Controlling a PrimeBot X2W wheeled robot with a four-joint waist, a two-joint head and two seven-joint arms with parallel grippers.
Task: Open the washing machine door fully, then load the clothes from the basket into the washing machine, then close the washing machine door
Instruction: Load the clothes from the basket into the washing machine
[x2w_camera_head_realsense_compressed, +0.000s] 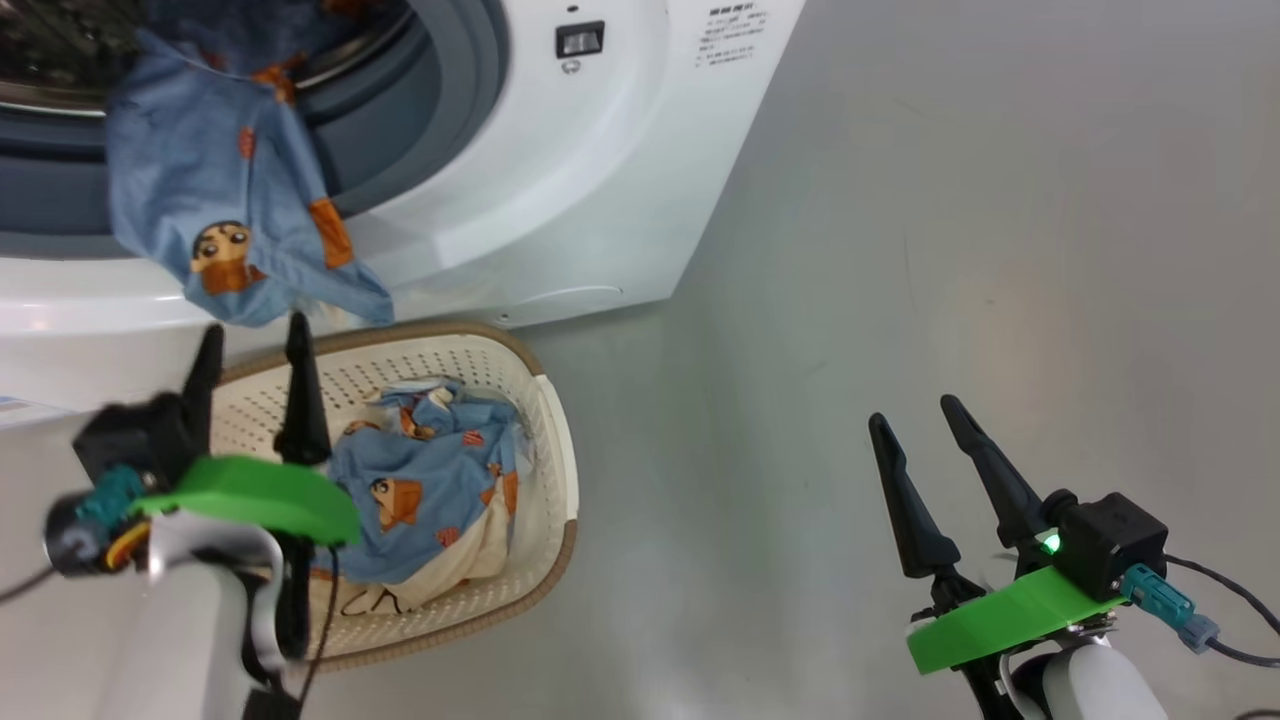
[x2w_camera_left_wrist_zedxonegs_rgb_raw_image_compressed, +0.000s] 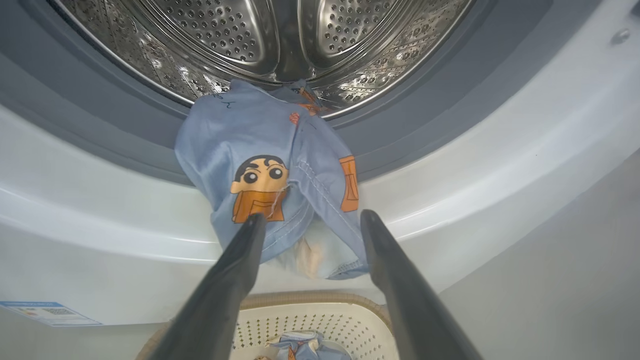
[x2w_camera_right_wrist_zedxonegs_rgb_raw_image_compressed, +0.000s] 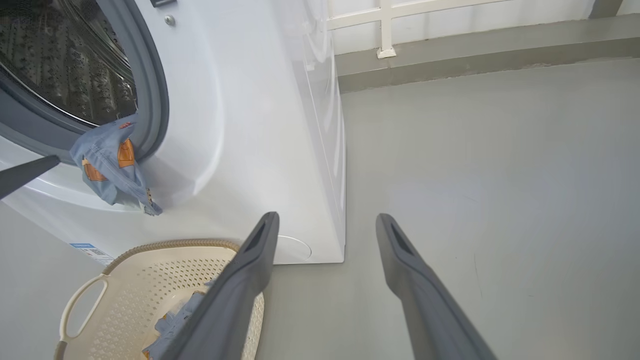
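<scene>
Head cam looks down from up high on the washing machine (x2w_camera_head_realsense_compressed: 600, 200) front, the basket (x2w_camera_head_realsense_compressed: 555, 440) and grey floor (x2w_camera_head_realsense_compressed: 950, 250). Left wrist cam sits right up close, facing into the drum (x2w_camera_left_wrist_zedxonegs_rgb_raw_image_compressed: 240, 35). Right wrist cam hangs further back on the right, facing the machine's right front corner. All three share the hanging blue cloth (x2w_camera_head_realsense_compressed: 220, 190) and the basket.
</scene>
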